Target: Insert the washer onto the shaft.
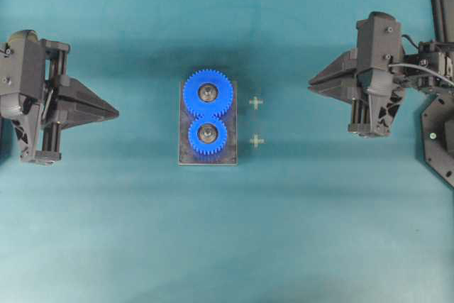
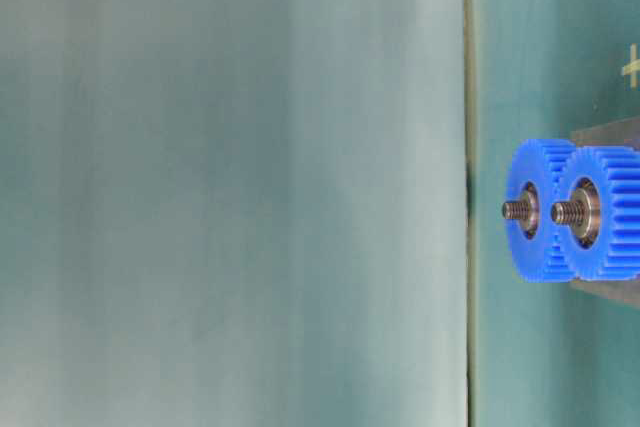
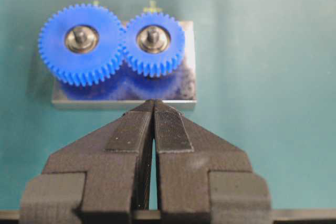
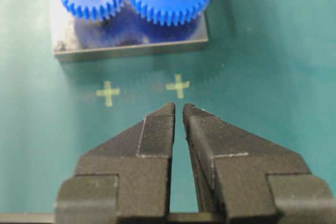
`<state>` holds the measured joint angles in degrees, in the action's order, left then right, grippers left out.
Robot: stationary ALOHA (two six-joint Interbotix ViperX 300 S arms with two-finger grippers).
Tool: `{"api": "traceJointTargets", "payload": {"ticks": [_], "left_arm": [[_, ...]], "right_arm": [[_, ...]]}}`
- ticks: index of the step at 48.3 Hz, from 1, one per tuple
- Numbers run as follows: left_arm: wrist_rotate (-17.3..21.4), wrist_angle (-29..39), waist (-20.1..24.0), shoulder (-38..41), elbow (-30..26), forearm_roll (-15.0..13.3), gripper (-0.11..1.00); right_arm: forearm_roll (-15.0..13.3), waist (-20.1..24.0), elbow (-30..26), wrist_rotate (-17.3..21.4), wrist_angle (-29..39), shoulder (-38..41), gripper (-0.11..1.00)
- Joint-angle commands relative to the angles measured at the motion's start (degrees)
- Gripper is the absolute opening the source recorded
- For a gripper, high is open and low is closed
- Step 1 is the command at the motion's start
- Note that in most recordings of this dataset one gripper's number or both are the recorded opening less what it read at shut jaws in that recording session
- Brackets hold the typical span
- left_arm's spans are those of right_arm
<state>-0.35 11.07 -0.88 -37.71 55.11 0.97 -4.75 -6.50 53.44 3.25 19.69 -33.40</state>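
Note:
Two meshed blue gears, a large one (image 1: 208, 108) and a small one (image 1: 208, 148), sit on a metal plate (image 1: 230, 155) at the table's middle. From each hub rises a steel shaft (image 1: 208, 91) (image 1: 207, 133) (image 2: 515, 210) (image 2: 563, 212). A flat silver ring (image 3: 81, 39) (image 3: 153, 39) lies round each shaft; I cannot tell a washer from the hub. My left gripper (image 1: 115, 113) (image 3: 154, 102) hangs shut and empty, well left of the plate. To the plate's right my right gripper (image 1: 311, 87) (image 4: 178, 106) is open by a narrow gap, holding nothing.
Two pale cross marks (image 1: 255, 103) (image 1: 257, 140) are drawn on the teal cloth just right of the plate, both bare (image 4: 107, 92) (image 4: 178, 84). The right arm's black base (image 1: 440, 140) stands at the right edge. Open cloth lies between each gripper and the plate.

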Motion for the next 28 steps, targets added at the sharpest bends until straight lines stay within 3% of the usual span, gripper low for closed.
{"api": "traceJointTargets", "payload": {"ticks": [1,17,28], "left_arm": [[0.0,-0.62,-0.09,-0.18,-0.79,0.18,0.01],[-0.09,-2.9,0.0,-0.18,-0.09,0.09,0.01],[-0.09,-2.9,-0.09,-0.44,0.0,0.09,0.01]], "right_arm": [[0.09,-0.09,-0.35,0.62,-1.14,-1.14,0.19],[1.05,0.62,2.99,1.93,-6.59,-5.01,0.19],[1.58,4.22,4.83,3.96,-7.12,-5.45,0.19]]}}
